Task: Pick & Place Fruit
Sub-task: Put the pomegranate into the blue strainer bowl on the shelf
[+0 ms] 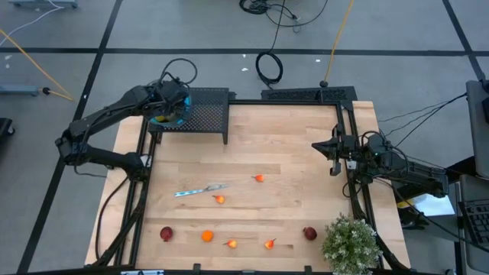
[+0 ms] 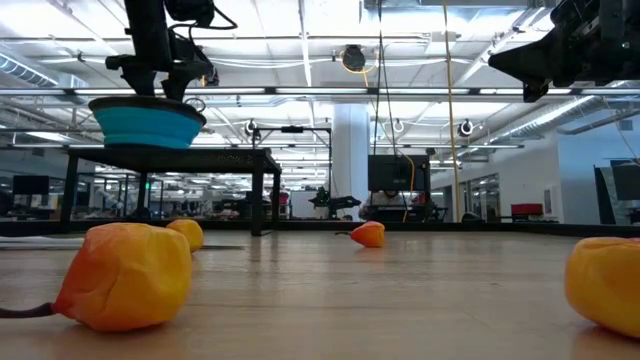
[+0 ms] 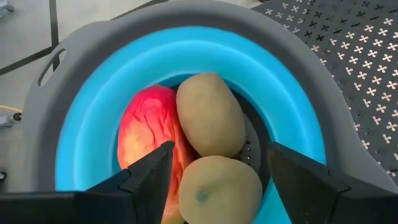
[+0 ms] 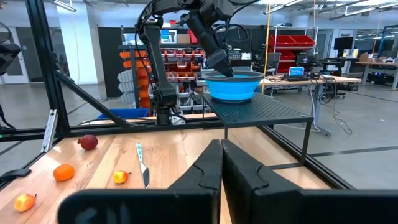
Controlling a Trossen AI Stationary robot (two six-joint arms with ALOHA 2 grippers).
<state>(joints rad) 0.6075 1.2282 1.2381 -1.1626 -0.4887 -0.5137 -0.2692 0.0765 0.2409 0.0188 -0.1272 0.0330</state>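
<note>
The left gripper (image 3: 214, 180) hung over the blue bowl (image 3: 81, 124) on the black perforated shelf (image 1: 208, 114), its fingers spread apart with a kiwi (image 3: 219, 190) lying loose between them. A second kiwi (image 3: 210, 114) and a larger orange-red fruit (image 3: 146, 127) lay touching it inside the bowl. The right gripper (image 4: 222, 165) waited at the table's right edge, fingers pressed together, empty. On the wooden table (image 1: 290, 145) remained a knife (image 1: 200, 190), two dark red fruits (image 1: 166, 234) and several small orange ones (image 1: 207, 236).
</note>
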